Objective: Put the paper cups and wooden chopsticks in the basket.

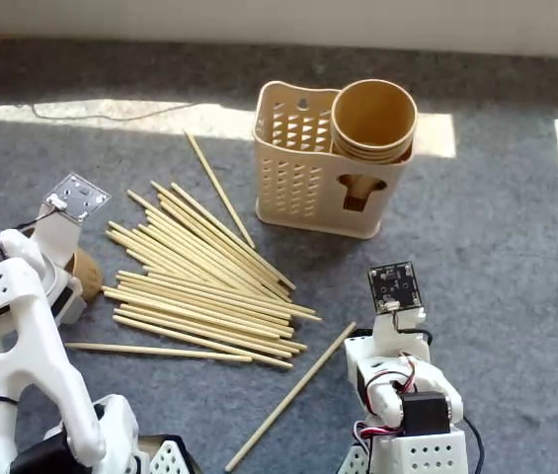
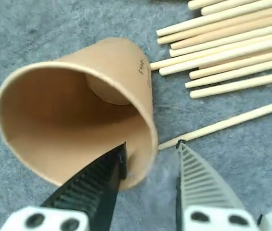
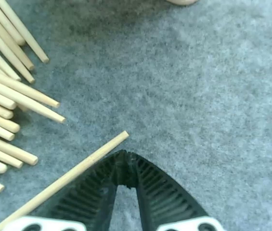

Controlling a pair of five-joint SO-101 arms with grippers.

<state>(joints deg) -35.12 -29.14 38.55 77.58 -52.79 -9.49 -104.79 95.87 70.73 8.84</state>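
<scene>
Left gripper (image 2: 152,143) straddles paper cup (image 2: 78,110) rim; overhead, basket (image 1: 293,183) holds cups (image 1: 374,120).

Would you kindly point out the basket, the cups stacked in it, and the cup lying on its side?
basket (image 1: 296,180), high view, its perforated front wall.
stacked cups (image 1: 374,117), high view, inside of the top cup.
tipped paper cup (image 2: 121,63), left wrist view, its outer side wall.
</scene>
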